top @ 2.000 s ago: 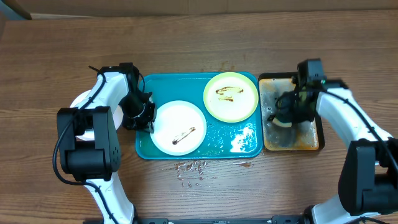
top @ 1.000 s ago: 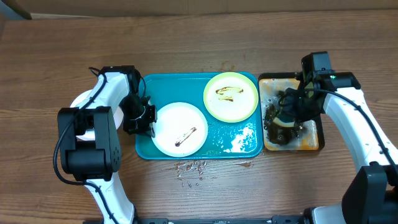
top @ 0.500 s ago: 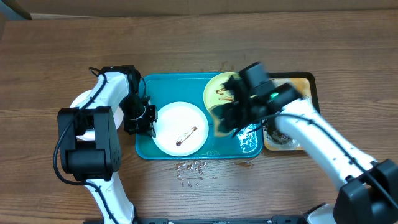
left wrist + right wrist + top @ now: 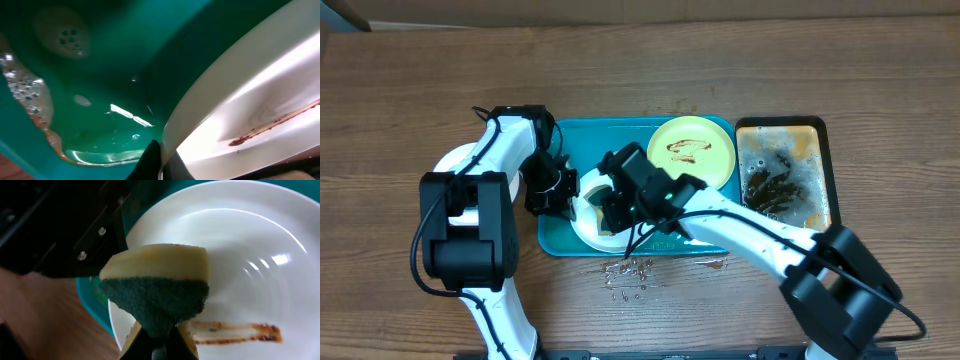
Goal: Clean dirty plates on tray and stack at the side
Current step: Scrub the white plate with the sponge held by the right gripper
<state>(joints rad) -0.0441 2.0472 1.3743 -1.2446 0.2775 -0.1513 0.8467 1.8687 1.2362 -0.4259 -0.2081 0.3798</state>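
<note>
A white plate (image 4: 586,222) with a brown sauce streak (image 4: 235,332) lies in the teal tray (image 4: 710,235) at its left end. My left gripper (image 4: 558,192) is shut on its left rim, as the left wrist view shows (image 4: 156,161). My right gripper (image 4: 616,212) is shut on a yellow and green sponge (image 4: 155,287) and holds it just over this plate (image 4: 240,255). A pale yellow-green plate (image 4: 692,152) with a sauce smear lies at the tray's back right. Another white plate (image 4: 448,162) lies on the table left of the tray, partly under my left arm.
A black-rimmed, brown-stained tray (image 4: 785,180) stands right of the teal tray. Water drops (image 4: 625,268) lie on the wooden table in front of the teal tray. Foam and brown water pool in the teal tray's corner (image 4: 35,100).
My right arm has lifted the sponge from the brown-stained tray and swung left across the teal tray to the white plate. My left gripper has stayed on the plate's rim.
</note>
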